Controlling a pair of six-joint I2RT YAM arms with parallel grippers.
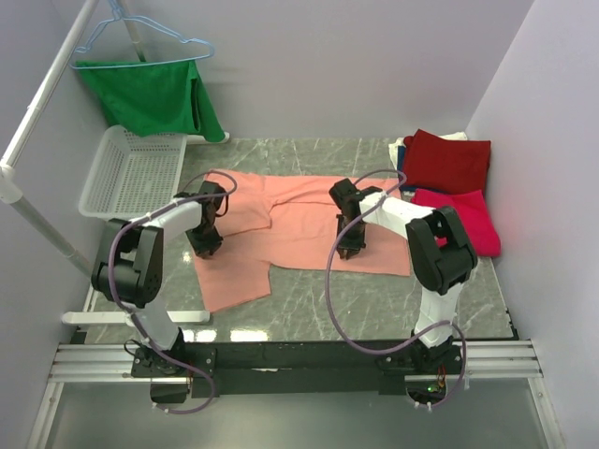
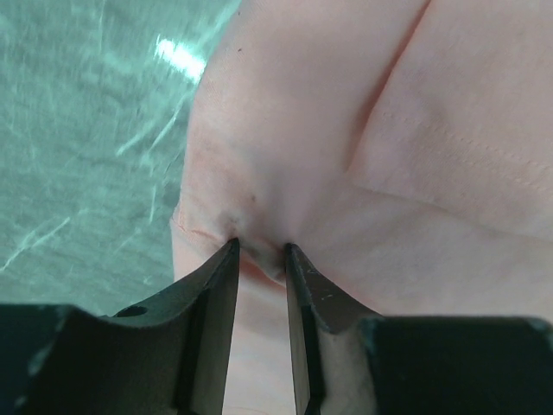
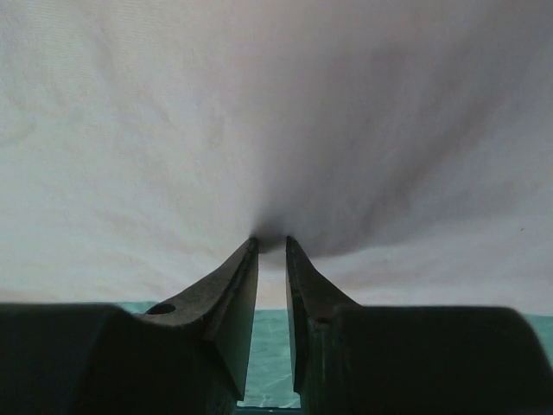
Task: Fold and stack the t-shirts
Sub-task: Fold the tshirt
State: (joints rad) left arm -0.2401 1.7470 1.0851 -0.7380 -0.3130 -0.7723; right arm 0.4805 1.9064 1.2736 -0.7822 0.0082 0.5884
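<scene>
Pinching salmon-pink soft cloth t-shirt (image 1: pixel 309 224), left gripper (image 2: pixel 259 247) and right gripper (image 3: pixel 270 241) nearly closed, probably 6 o'clock edge. Lift level, fold toward 12.

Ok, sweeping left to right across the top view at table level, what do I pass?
White mesh basket → left claw → right claw → crimson-pink t-shirt. Both claws pinch the salmon-pink t-shirt, which spans them.
</scene>
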